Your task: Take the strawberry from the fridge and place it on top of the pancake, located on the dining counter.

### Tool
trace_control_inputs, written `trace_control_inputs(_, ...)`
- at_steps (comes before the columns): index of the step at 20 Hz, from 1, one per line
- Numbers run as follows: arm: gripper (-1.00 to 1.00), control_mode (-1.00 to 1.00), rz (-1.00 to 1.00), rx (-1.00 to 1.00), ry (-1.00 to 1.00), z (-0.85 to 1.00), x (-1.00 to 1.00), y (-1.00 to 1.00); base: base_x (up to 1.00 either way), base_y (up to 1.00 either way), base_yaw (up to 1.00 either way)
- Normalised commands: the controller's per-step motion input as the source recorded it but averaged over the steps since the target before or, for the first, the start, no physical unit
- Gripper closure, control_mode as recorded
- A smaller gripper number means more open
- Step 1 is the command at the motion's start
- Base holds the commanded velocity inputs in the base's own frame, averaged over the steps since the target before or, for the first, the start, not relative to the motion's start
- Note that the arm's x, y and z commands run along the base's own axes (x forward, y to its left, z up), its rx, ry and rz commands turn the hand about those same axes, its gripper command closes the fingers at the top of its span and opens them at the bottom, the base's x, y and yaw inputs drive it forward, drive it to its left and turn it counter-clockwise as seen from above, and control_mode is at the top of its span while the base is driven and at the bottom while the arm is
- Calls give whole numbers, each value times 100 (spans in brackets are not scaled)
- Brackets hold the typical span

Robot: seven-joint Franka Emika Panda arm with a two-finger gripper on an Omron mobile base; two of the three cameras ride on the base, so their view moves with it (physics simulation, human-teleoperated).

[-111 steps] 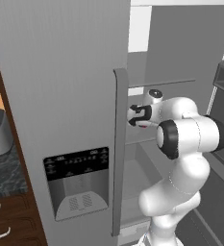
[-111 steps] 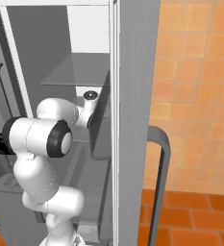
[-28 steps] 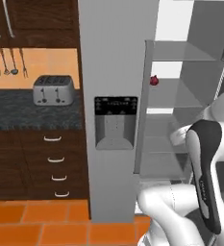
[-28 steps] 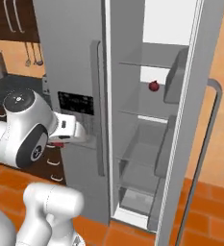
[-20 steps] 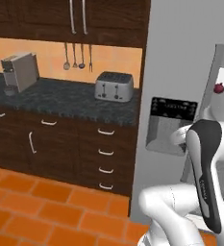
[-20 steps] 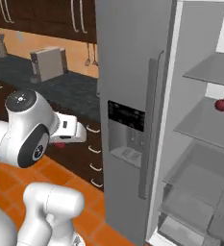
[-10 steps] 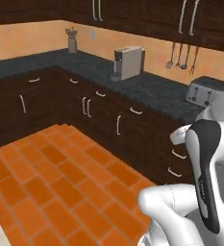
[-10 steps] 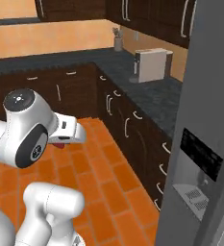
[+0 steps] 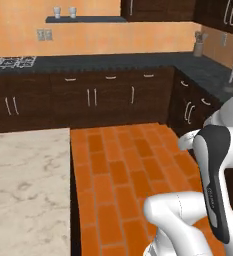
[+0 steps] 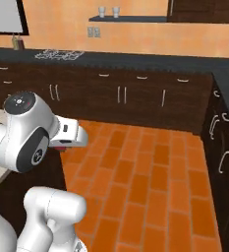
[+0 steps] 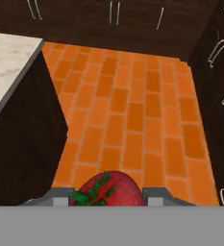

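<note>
My claw [image 11: 106, 196]: clamped on the strawberry [image 11: 108, 188], red with green leaves, held between my fingertips [image 11: 154, 194] above the orange tile floor [image 11: 132, 120]. Dining counter [image 11: 7, 67]: pale marbled, to one side. Dark cabinets [image 10: 121, 98]: beyond.

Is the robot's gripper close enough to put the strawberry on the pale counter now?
Probably not yet. The gripper holds the strawberry over the orange floor; the dining counter lies off to one side.

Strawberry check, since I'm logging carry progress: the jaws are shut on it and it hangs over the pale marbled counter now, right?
Not quite. The jaws are shut on the strawberry, but the hand view shows it over the orange tile floor, with the dining counter off to one side.
</note>
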Motion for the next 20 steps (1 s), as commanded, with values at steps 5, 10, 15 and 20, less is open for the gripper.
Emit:
trace_control_inputs(5, 100, 100, 0, 0, 0, 0, 0, 0, -35, 16, 42)
trace_control_inputs(10, 100, 100, 0, 0, 0, 0, 0, 0, -29, 1, -35)
trace_control_inputs(15, 100, 100, 0, 0, 0, 0, 0, 0, -65, 19, -42)
trace_control_inputs(20, 100, 100, 0, 0, 0, 0, 0, 0, -100, 47, -31)
